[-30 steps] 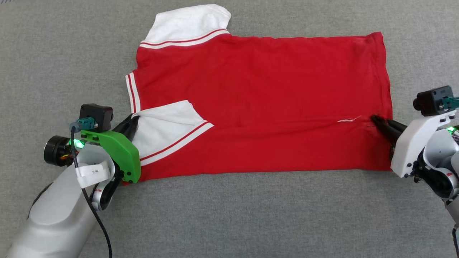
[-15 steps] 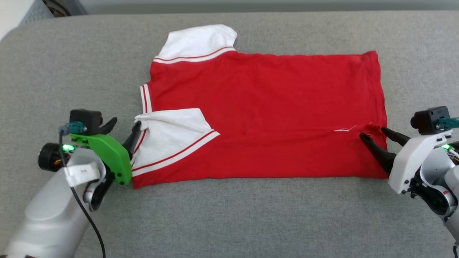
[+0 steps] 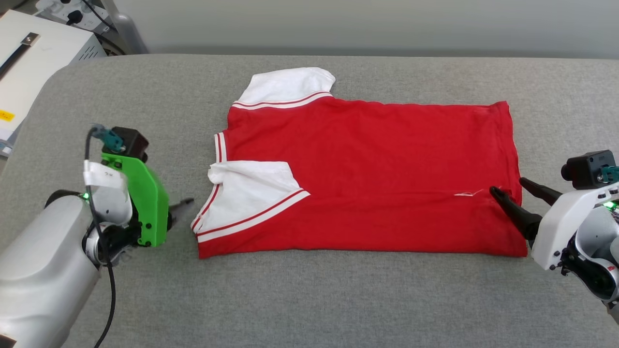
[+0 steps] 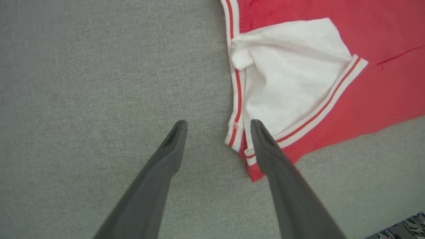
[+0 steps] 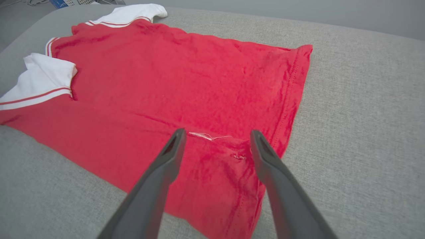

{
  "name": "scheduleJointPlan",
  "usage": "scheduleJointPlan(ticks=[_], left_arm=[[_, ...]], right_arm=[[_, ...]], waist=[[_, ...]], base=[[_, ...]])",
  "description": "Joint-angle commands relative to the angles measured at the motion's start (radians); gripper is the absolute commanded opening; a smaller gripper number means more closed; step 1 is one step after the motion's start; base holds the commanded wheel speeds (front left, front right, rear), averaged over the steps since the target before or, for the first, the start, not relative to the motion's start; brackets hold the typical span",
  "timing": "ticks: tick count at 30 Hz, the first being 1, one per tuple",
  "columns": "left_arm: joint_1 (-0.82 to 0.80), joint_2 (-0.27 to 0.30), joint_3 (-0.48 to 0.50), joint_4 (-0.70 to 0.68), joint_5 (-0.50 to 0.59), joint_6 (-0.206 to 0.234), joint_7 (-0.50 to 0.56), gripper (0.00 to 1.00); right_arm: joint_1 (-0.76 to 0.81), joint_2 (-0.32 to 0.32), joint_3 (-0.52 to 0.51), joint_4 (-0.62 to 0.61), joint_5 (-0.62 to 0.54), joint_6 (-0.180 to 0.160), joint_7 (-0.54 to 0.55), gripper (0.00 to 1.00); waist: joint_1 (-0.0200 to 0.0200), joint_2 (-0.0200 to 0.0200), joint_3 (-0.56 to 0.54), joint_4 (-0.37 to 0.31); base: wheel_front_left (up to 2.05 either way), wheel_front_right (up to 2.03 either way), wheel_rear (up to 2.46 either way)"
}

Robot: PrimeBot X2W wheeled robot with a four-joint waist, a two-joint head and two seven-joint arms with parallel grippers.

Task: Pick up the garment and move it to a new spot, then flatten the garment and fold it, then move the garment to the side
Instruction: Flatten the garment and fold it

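broadly, a grey cloth-covered surface (image 3: 338, 299) spans the scene, with a white box (image 3: 29, 58) off its far left corner. the garment (image 3: 377, 164) lies flat in the middle of the surface, a red rectangle with its neck end to the left and its hem to the right, the near long edge doubled over onto the body. its far sleeve (image 3: 290, 84) sticks out white past the far left corner, while the near sleeve (image 3: 251, 191) is turned in on top of the red cloth, striped trim running diagonally. the left end effector (image 4: 218, 124) sits just left of the garment's near left corner, fingers spread and released, gripping nothing; in the wrist view one finger is over bare surface and the other overlaps the striped corner. the right end effector (image 3: 508, 186) is at the right hem, also released, one fingertip over the red cloth and the other just past the edge; whether they touch the cloth i cannot tell. a short white thread (image 3: 466, 194) lies just left of those fingertips.
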Motion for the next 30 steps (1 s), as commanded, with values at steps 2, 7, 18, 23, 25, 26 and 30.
scheduleJointPlan(ticks=[2,7,18,23,25,26,30], left_arm=[[-0.018,0.005,-0.027,-0.02,-0.022,-0.003,0.071,1.0],[-0.009,-0.005,-0.069,-0.034,-0.027,0.0,0.143,1.0],[0.041,-0.044,-0.137,0.075,0.013,0.005,0.111,0.0],[0.032,-0.035,-0.143,0.063,0.014,0.0,0.064,0.0],[0.025,-0.025,-0.143,0.046,0.015,-0.001,0.046,0.0],[0.022,-0.022,-0.143,0.037,0.016,-0.001,0.036,0.0],[0.015,-0.006,-0.152,-0.015,0.032,-0.002,0.001,0.0]], right_arm=[[0.013,0.009,-0.006,-0.007,-0.01,-0.001,0.014,1.0],[0.009,0.027,-0.008,-0.019,-0.02,-0.001,0.038,1.0],[-0.043,0.054,0.011,-0.029,-0.044,-0.001,0.052,1.0],[-0.082,0.01,0.014,-0.049,-0.068,-0.001,0.07,1.0],[-0.104,-0.018,0.012,-0.063,-0.065,-0.001,0.102,1.0],[-0.114,-0.033,0.013,-0.069,-0.066,-0.001,0.121,1.0],[-0.143,-0.099,0.034,-0.083,-0.034,-0.001,0.265,1.0]], waist=[[0.0,0.0,0.009,-0.003],[0.0,0.0,0.03,-0.02],[0.0,0.0,0.074,-0.068],[0.0,0.0,0.044,-0.06],[0.0,0.0,0.031,-0.055],[0.0,0.0,0.025,-0.053],[0.0,0.0,0.007,-0.041]], base=[[0.0,0.0,0.0],[0.0,0.0,0.0],[0.0,0.0,0.0],[0.0,0.0,0.0],[0.0,0.0,0.0],[0.0,0.0,0.0],[0.0,0.0,0.0]])
